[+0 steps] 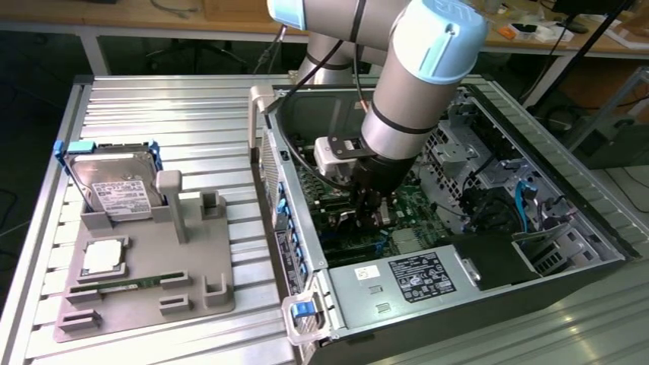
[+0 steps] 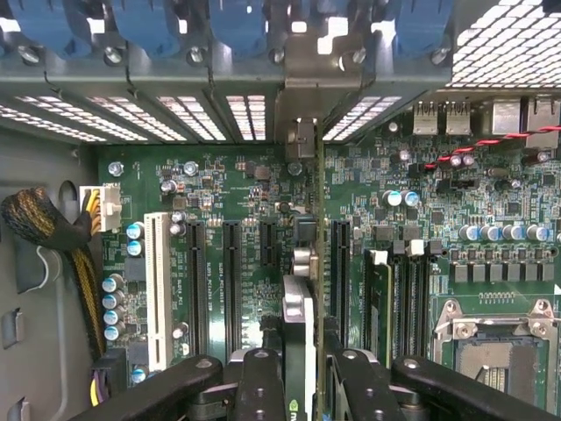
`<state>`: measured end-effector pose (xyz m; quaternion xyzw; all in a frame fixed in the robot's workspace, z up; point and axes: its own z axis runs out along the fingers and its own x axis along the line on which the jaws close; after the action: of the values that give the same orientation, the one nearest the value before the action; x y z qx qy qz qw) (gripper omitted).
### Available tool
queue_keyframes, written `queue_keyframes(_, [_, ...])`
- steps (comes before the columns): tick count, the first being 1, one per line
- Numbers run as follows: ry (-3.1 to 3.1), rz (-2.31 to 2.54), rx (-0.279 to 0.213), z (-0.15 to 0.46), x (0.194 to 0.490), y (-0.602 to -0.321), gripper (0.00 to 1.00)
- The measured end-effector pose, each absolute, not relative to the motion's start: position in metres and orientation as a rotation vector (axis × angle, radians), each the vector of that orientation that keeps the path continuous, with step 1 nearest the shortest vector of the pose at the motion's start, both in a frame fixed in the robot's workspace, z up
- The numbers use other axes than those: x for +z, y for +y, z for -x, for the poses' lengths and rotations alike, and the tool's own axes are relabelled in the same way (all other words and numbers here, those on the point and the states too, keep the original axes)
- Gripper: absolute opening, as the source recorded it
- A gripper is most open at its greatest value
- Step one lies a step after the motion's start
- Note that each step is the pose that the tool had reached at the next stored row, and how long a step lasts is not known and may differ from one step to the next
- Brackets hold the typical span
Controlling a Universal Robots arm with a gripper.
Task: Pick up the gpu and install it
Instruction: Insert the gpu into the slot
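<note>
The computer case (image 1: 568, 251) lies open, its motherboard (image 2: 237, 189) facing up. The arm reaches down inside, and the gripper (image 1: 367, 217) sits low over the board. The gpu (image 2: 301, 316) is pinched edge-on between the fingers (image 2: 263, 386), its long axis running six to twelve o'clock in the wrist view, parallel with the expansion slots (image 2: 231, 276), bracket end toward twelve.
</note>
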<state>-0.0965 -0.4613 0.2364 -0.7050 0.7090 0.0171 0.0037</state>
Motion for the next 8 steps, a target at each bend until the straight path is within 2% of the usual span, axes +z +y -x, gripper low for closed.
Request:
queue_keyframes(6, [2.221,2.209,0.054,0.0965,0.2360,-0.4613,0.27])
queue_keyframes(8, [2.221,2.208,0.055,0.0965,0.2446,-0.4609,0.27])
